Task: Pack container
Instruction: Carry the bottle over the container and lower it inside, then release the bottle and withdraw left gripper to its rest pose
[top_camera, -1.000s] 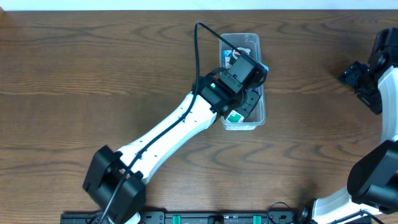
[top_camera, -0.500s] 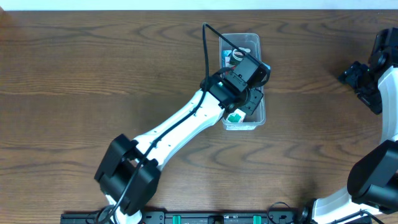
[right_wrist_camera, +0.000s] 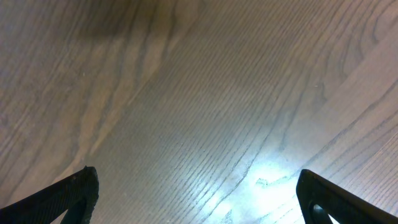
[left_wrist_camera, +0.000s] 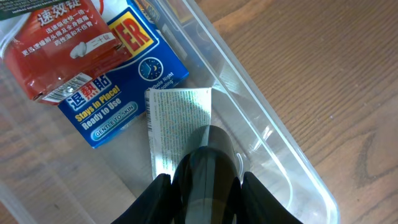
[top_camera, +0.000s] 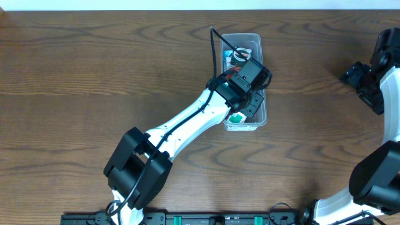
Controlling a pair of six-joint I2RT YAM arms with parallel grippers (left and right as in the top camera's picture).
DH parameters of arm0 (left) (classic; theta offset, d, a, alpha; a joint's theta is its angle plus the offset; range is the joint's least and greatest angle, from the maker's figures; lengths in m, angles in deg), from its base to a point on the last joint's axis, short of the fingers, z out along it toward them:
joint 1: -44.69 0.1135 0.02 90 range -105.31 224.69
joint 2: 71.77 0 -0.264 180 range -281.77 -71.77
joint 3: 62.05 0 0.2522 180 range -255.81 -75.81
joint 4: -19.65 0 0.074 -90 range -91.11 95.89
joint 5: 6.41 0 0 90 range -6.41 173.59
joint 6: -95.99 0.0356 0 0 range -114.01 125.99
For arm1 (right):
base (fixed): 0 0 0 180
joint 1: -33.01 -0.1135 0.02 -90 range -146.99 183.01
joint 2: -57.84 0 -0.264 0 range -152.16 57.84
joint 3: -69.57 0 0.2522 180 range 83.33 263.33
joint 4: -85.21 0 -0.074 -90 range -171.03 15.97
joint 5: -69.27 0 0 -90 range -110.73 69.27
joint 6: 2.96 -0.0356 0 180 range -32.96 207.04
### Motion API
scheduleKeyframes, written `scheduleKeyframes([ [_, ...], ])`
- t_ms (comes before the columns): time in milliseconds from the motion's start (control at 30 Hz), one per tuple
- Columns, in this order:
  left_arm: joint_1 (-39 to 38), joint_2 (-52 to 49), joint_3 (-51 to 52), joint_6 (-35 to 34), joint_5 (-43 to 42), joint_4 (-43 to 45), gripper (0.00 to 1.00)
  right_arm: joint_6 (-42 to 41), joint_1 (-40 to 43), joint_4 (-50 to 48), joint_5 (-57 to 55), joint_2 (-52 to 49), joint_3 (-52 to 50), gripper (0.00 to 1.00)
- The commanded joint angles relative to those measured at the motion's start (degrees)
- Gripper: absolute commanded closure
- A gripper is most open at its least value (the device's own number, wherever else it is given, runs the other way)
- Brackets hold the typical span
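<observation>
The clear plastic container (top_camera: 245,35) stands at the table's far middle; its wall also shows in the left wrist view (left_wrist_camera: 273,143). My left gripper (top_camera: 250,103) hangs over the container's near half, shut on a dark rounded tube (left_wrist_camera: 208,165) that sits between the jaws (left_wrist_camera: 205,202). Below it in the container lie a white printed packet (left_wrist_camera: 177,112), a blue box (left_wrist_camera: 124,93) and a red packet (left_wrist_camera: 56,50). A green and white packet (top_camera: 236,117) shows at the near end. My right gripper (top_camera: 359,78) is open and empty above bare wood (right_wrist_camera: 199,199).
The dark wooden table (top_camera: 94,81) spreads to the left and in front of the container. The left arm's black cable (top_camera: 215,47) arcs over the container's left rim. The right arm's base (top_camera: 375,181) stands at the near edge, right of the middle.
The left arm has lowered its gripper over the container, with the dark tube still in the jaws. The right arm has not moved.
</observation>
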Motion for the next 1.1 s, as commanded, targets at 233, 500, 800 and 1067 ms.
scheduleKeyframes([
  [233,0.02,-2.86,-0.83,-0.5,-4.24,-0.17,0.68,-0.94,0.22,0.09,-0.98,-0.28,-0.11,0.01],
  [500,0.09,-2.86,-0.63,-0.24,-2.34,-0.83,0.68,-0.94,0.22,0.11,-0.98,-0.28,-0.11,0.01],
  [800,0.09,-2.86,-0.63,-0.24,-2.05,-1.46,0.57,-0.94,0.22,0.09,-0.98,-0.28,-0.11,0.01],
  [1067,0.09,-2.84,-0.63,-0.24,-2.03,-1.44,0.48,-0.94,0.22,0.09,-0.98,-0.28,-0.11,0.01],
])
